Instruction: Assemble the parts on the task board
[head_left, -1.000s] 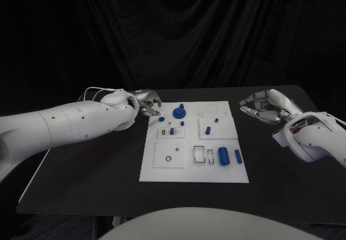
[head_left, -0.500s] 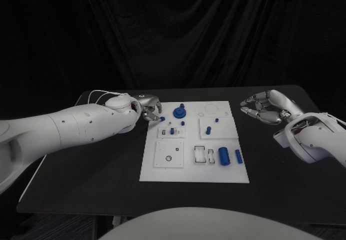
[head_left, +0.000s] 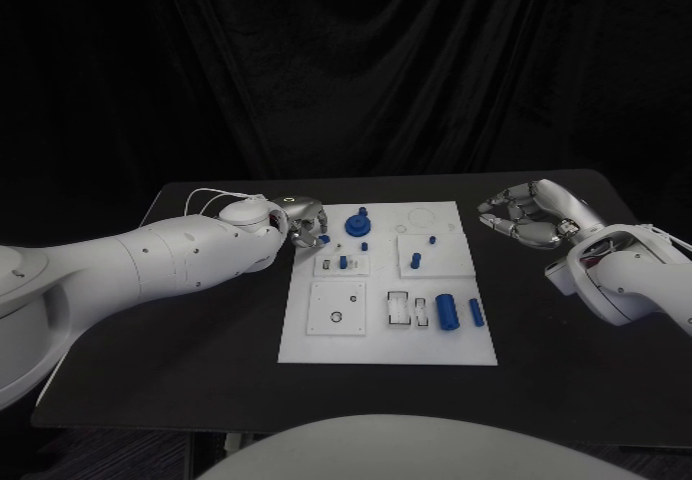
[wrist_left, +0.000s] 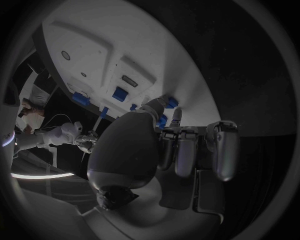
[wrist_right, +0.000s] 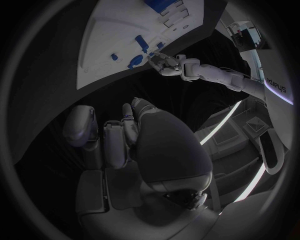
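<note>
The white task board (head_left: 335, 345) lies mid-table with several blue parts on it: a gear-like piece (head_left: 359, 220) near its far edge, small pegs (head_left: 323, 238) beside it, and two cylinders (head_left: 449, 312) at the near right. My left hand (head_left: 303, 222) hovers at the board's far left corner, its fingertips close to the small peg. In the left wrist view, most fingers of that hand (wrist_left: 181, 150) are curled, and one fingertip lies against a blue part (wrist_left: 171, 102); whether it holds that part is hidden. My right hand (head_left: 528, 215) hangs off the board's right side, fingers curled in, holding nothing.
The black table (head_left: 173, 330) extends widely on both sides of the board. White inset plates (head_left: 339, 308) with slots and holes sit on the board's near half. The right wrist view shows the board (wrist_right: 106, 35) and my left hand (wrist_right: 165, 62) beyond my right hand (wrist_right: 125, 145).
My left arm has pushed further in towards the board, bringing the hand a little nearer to its far left corner. The right hand has stayed where it was.
</note>
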